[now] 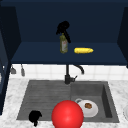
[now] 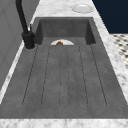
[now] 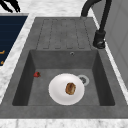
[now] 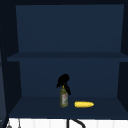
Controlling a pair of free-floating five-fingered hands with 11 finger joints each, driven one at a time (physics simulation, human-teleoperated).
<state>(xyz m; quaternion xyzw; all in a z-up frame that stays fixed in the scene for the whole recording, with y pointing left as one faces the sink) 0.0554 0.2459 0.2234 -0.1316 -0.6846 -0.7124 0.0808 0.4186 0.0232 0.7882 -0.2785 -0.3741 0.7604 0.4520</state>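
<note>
Black and curled at upper centre, our right hand (image 1: pixel 63 27) pinches the neck of the bottle (image 1: pixel 63 44) standing on the cabinet shelf (image 1: pixel 37 53) beside the corn (image 1: pixel 83 50), left hand (image 1: pixel 35 116) idle, fingers unreadable, lower left; a loose pinch could topple it.

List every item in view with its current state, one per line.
bottle: upright on the cabinet shelf, right hand at its top.
corn cob: lying on the shelf, right of the bottle.
plate: flat in the sink basin, holding a brown piece of food.
left hand: at the sink's front edge.
</note>
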